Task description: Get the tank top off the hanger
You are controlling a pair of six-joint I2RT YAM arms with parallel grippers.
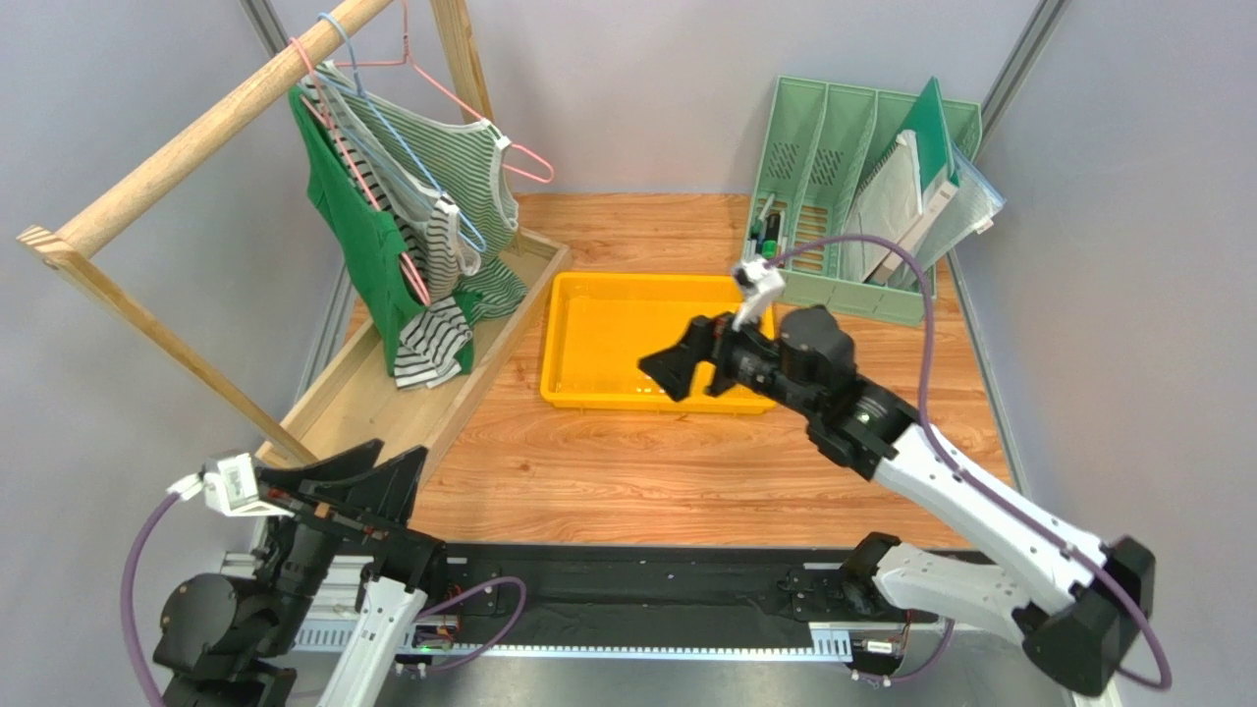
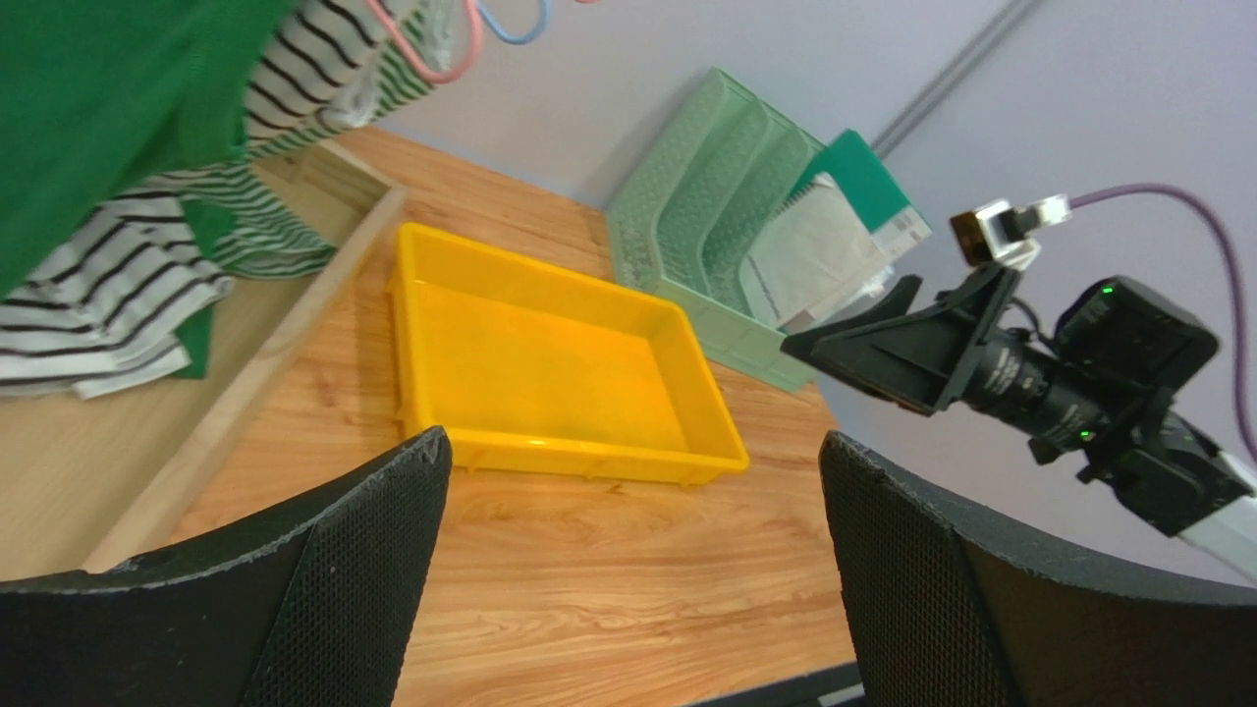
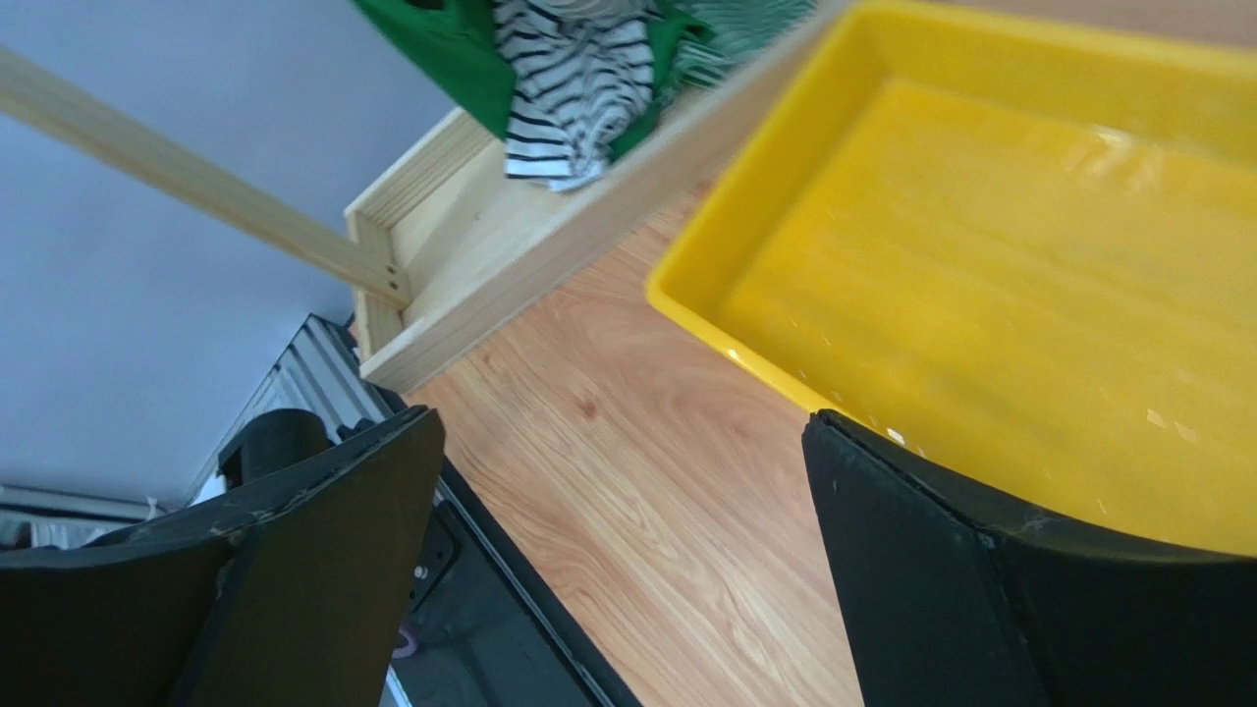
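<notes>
Tank top (image 1: pixel 466 174): we find it hanging on the pink hanger (image 1: pixel 511 143) at the rack (image 1: pixel 177 148), untouched.
Left gripper (image 1: pixel 387 475): fingers spread, empty, well short of the garment, which we judge ready for a reach.
Right gripper (image 1: pixel 667 374): fingers spread, empty, above the yellow tray (image 1: pixel 590 398).

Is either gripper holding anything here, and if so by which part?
Nothing is held: the left gripper and the right gripper both stand open and empty.

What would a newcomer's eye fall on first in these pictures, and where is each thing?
The bright yellow tray at mid-table stands out most. Green and striped tops hang from the wooden rack at back left. The right gripper hovers open over the tray's near edge.
</notes>
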